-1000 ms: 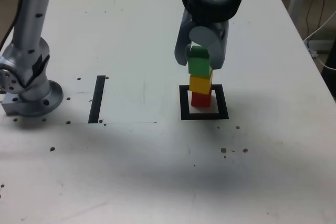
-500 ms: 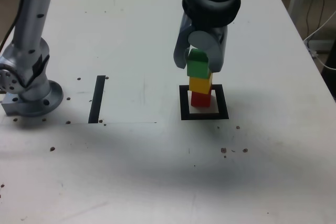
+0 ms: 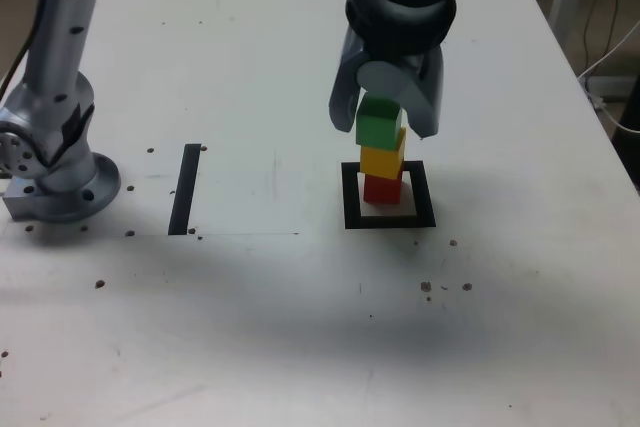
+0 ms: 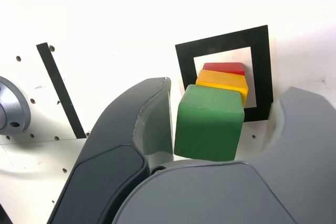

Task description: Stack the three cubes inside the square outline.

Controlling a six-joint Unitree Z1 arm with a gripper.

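— What's that arm actually made of, from where you stand?

— Silvery grey metal, mostly. The claw point(image 3: 385, 112) has two broad grey fingers point(image 3: 346, 87) with rounded outer edges, and a pale grey disc point(image 3: 386, 78) sits between them at the hinge.

— And above the claw?

— A chunky black collar point(image 3: 402, 2), glossy and ringed, then grey housing again.

— What about the other end?

— Far off to the side of the claw stands a round flanged base point(image 3: 62, 187), grey, with dark screw holes dotted around it. The upright column point(image 3: 68, 7) above it carries a few small black screw heads too.
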